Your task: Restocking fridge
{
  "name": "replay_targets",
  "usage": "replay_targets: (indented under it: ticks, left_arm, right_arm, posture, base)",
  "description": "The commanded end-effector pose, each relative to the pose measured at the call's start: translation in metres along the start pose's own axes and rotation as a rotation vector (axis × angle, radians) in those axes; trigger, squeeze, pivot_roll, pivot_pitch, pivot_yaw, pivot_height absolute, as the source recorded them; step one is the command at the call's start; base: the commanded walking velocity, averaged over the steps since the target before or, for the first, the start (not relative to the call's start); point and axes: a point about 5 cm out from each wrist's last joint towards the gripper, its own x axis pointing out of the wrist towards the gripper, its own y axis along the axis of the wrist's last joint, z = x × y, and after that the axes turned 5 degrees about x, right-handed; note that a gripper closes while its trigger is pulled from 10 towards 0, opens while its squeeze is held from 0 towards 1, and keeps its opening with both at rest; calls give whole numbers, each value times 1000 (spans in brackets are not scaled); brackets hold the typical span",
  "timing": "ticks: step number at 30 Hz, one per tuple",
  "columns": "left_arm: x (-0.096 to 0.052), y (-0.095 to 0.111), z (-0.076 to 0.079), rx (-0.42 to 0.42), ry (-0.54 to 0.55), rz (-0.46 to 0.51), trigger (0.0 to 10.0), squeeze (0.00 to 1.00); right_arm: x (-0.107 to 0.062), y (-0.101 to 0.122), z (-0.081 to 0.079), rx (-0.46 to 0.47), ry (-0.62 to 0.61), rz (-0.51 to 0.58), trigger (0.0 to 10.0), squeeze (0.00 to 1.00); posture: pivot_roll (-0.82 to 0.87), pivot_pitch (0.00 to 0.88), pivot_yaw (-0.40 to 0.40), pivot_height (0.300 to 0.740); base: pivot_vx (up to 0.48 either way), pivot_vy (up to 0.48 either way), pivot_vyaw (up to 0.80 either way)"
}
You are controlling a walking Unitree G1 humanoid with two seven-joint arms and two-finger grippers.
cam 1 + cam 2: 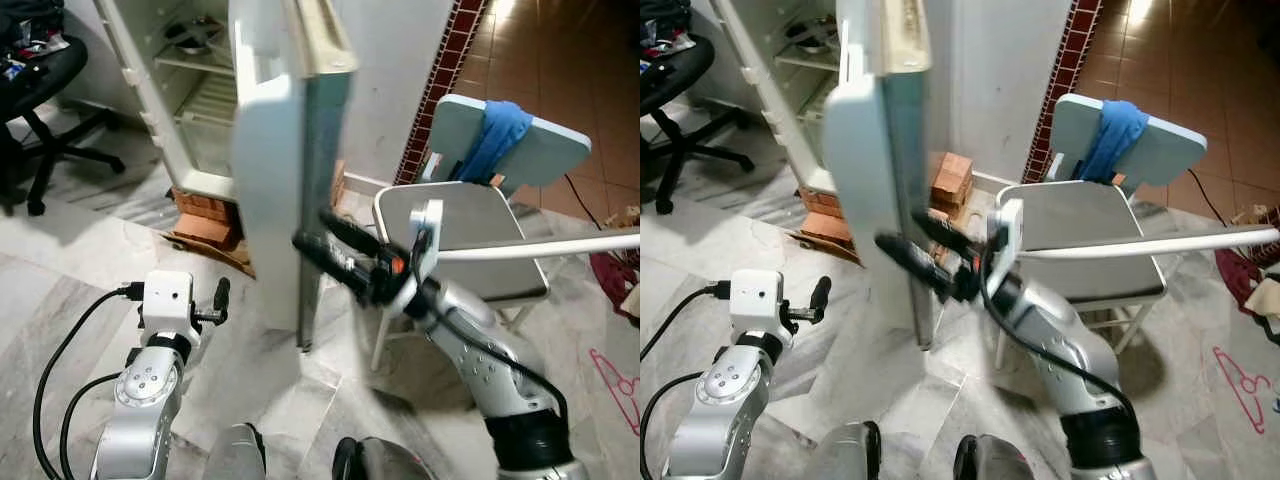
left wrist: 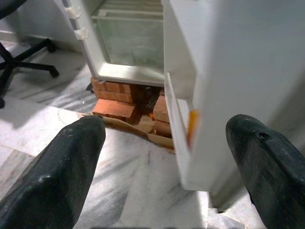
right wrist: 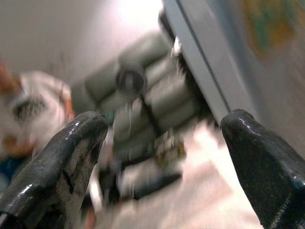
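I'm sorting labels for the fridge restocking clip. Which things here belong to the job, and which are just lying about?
Job:
- fridge, standing open on bricks
- fridge door, swung out
- right gripper, jaws open at the door's edge
- left gripper, held low, jaws open

Lying about:
- office chair
- folding chair with blue cloth
- pink hanger
- cardboard

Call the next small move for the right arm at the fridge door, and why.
Probably swing the door a bit wider with the right gripper. Its open fingers sit at the door's free edge, nothing held, and the door stands edge-on to the robot, screening part of the open fridge. The left gripper hangs low, open, off the door.
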Motion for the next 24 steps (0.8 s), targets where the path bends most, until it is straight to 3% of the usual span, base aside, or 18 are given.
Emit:
replay_targets:
  ticks: [1, 5, 6, 8, 10, 12, 13, 14, 15, 17, 18, 24]
  left_arm:
    - [-1, -4, -1, 6, 7, -16, 10000, 0]
    - [0, -4, 0, 6, 7, -17, 10000, 0]
    - [1, -3, 0, 7, 8, -15, 10000, 0]
    - [1, -2, 1, 8, 8, -11, 10000, 0]
    - [2, -1, 2, 7, 10, -5, 10000, 0]
    - [3, -3, 1, 9, 27, -29, 10000, 0]
    - [4, -3, 0, 4, 36, -36, 10000, 0]
    - [4, -3, 0, 4, 36, -36, 10000, 0]
    - [6, -4, -2, 7, 53, -35, 10000, 0]
    - [8, -2, -4, 11, 57, -21, 10000, 0]
    - [9, 1, -4, 10, 55, -5, 10000, 0]
    - [14, 11, -3, 30, 50, 48, 10000, 0]
  right_arm:
    - [-4, -5, -6, -4, 58, -69, 10000, 0]
    - [-15, -17, -12, -6, 113, -190, 10000, 0]
    - [-20, -27, -10, -42, 107, -263, 10000, 0]
    - [-23, -33, -8, -72, 101, -307, 10000, 0]
    - [-27, -42, 2, -129, 34, -370, 10000, 0]
    - [-29, -48, 17, -246, -85, -408, 10000, 0]
    - [-27, -44, 31, -334, -215, -384, 10000, 0]
    - [-27, -44, 31, -334, -215, -384, 10000, 0]
    - [-24, -33, 47, -409, -396, -304, 10000, 0]
    - [-21, -19, 52, -435, -503, -186, 10000, 0]
    - [-21, -6, 54, -493, -584, -88, 10000, 0]
    - [-23, 2, 54, -505, -723, 57, 10000, 0]
  posture:
    - [105, 96, -33, 740]
    - [103, 96, -32, 740]
    - [103, 96, -33, 740]
    - [102, 97, -33, 740]
    - [101, 99, -33, 740]
    - [100, 99, -34, 740]
    - [98, 100, -34, 740]
    - [98, 100, -34, 740]
    - [95, 101, -34, 740]
    - [92, 106, -33, 740]
    - [88, 108, -31, 740]
    - [85, 105, -30, 740]
  base:
    - [0, 0, 0]
    - [0, 0, 0]
    - [0, 0, 0]
    - [0, 0, 0]
    - [0, 0, 0]
    - [0, 0, 0]
    - [0, 454, 0]
    - [0, 454, 0]
    - [0, 461, 0]
    - [0, 465, 0]
    - [0, 472, 0]
    - [0, 479, 0]
